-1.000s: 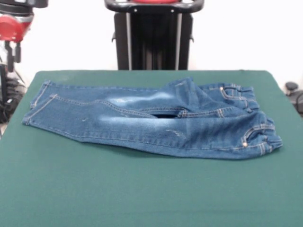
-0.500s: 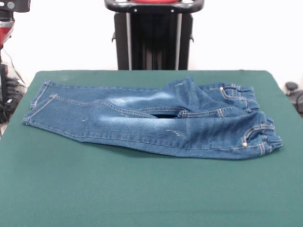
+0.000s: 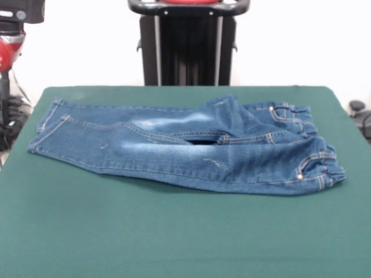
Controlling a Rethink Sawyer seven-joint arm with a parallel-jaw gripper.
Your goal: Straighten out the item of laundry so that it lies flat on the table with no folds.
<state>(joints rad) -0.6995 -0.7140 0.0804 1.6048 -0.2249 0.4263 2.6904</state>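
Operator, you have the small pair of blue denim jeans (image 3: 185,147) lying crosswise on the far half of the dark green felt-topped counter (image 3: 174,231), hems close to its left edge and the gathered waistband toward the right, with one leg doubled over the other and a fold ridge near the crotch. You have broad bare felt on the near side and only a narrow strip behind the garment. The end effector is partly in view at the left edge, and it is almost fully open.
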